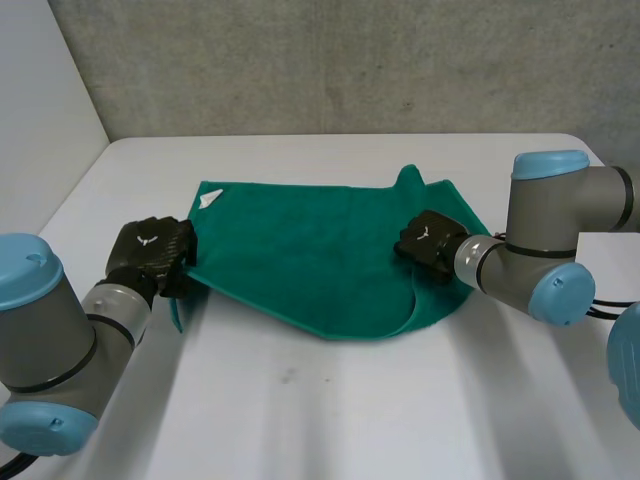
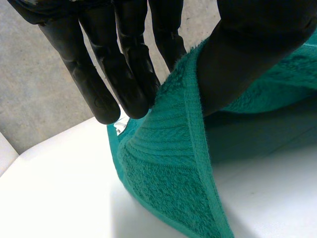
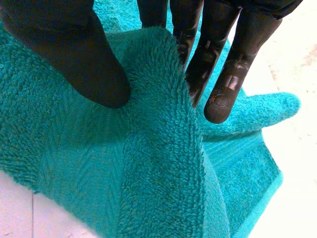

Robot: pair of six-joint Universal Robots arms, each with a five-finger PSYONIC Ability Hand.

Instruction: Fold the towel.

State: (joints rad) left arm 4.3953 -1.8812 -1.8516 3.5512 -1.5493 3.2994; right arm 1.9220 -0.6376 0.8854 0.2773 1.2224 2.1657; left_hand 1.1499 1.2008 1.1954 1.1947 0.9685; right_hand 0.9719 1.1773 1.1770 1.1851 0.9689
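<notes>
The green towel (image 1: 300, 260) lies spread on the counter (image 1: 300, 410), its left edge pinched between thumb and fingers (image 2: 99, 94) of the left hand (image 1: 150, 250), its right edge gripped likewise by the right hand (image 1: 428, 242) — holds placed, I judge, to lift both ends for a fold.

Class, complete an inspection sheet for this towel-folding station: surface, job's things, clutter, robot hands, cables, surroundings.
surface: white table.
job's things: green towel lying spread, right end rumpled, white tag at far left corner.
clutter: nothing seen.
robot hands: left robot hand pinches the towel's left edge; right robot hand pinches a raised fold near its right end.
cables: nothing seen on the table.
surroundings: grey wall behind the table.
</notes>
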